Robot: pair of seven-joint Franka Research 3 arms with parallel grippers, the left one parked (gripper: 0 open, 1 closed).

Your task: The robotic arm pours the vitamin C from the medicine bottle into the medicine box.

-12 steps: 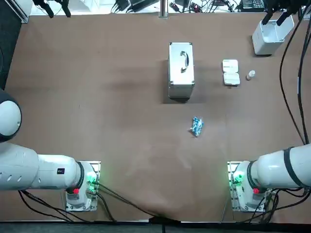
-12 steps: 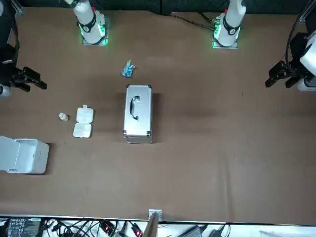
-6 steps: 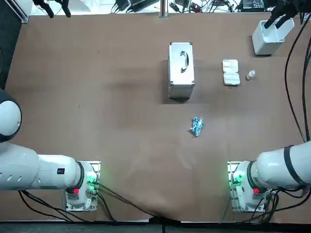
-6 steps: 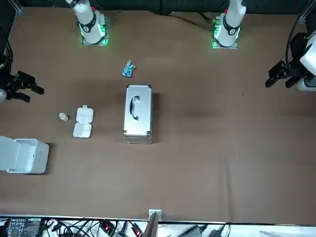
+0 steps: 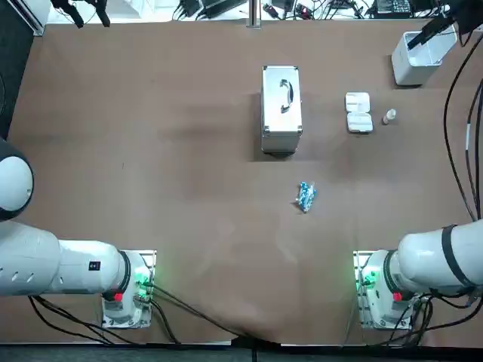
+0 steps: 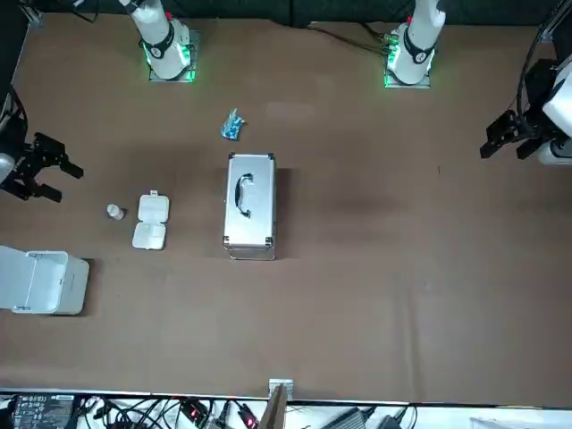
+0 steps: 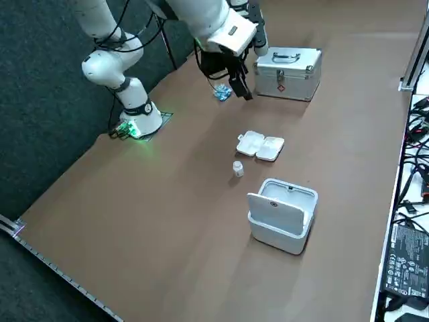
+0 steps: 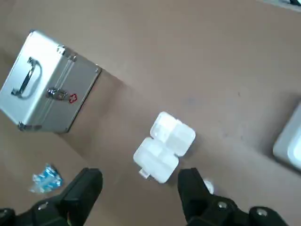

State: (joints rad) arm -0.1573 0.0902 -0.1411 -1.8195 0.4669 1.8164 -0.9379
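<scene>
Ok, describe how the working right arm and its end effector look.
The right arm is white, with rounded links, a dark band and a base lit green. Black cables run along it. Its end effector, up over the right side of the table, is black with two blocky fingers, open.

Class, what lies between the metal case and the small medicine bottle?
The white medicine box, lid open, as the top view shows. The right gripper hovers open overhead.
</scene>
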